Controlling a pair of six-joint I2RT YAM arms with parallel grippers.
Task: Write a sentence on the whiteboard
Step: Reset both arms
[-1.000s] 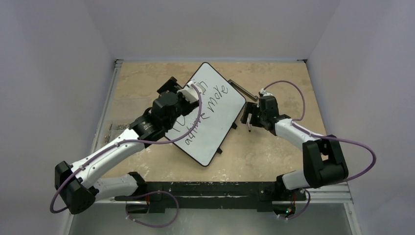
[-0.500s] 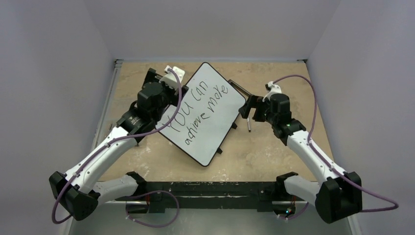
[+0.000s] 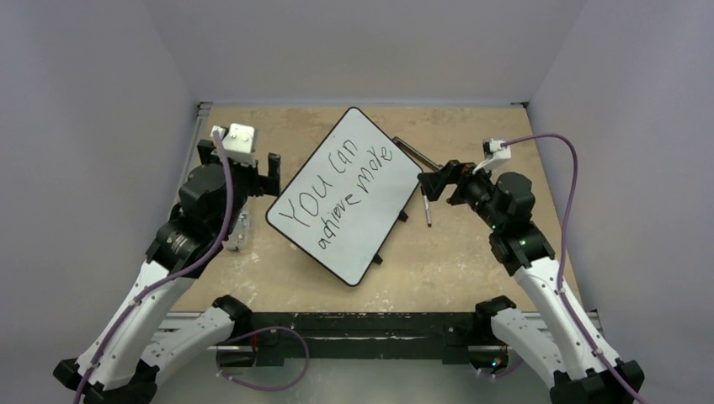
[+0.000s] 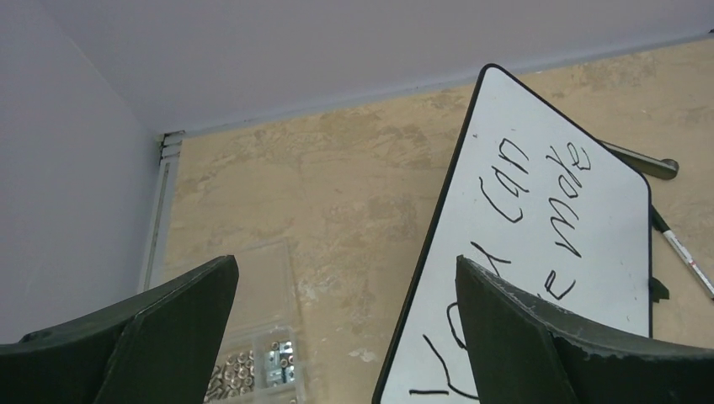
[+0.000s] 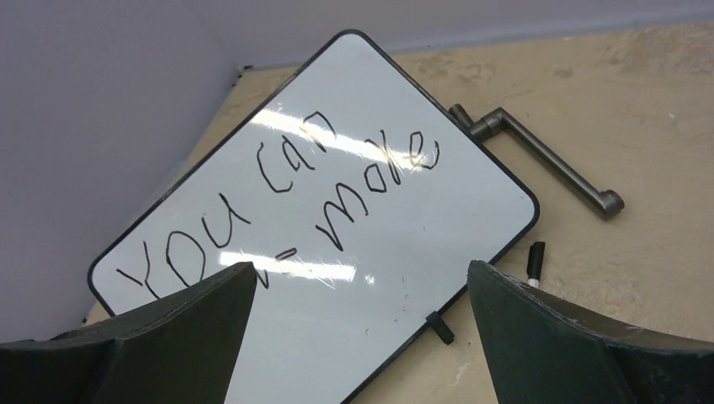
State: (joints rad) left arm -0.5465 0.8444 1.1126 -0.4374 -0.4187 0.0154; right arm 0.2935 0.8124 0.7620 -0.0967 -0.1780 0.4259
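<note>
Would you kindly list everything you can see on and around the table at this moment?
whiteboard: 1, white with a thin black frame, lying askew mid-table
sentence: 1, black handwriting, two lines on the whiteboard, "You can achieve more"
marker: 1, black and white, on the table just off the whiteboard's right edge
metal bar: 1, grey, bent ends, on the table beyond the marker
parts box: 1, clear, holding small metal pieces, near the table's left edge
table: 1, mottled tan, under everything
left end effector: 1, black fingers, open and empty, left of the whiteboard
right end effector: 1, black fingers, open and empty, right of the whiteboard
</note>
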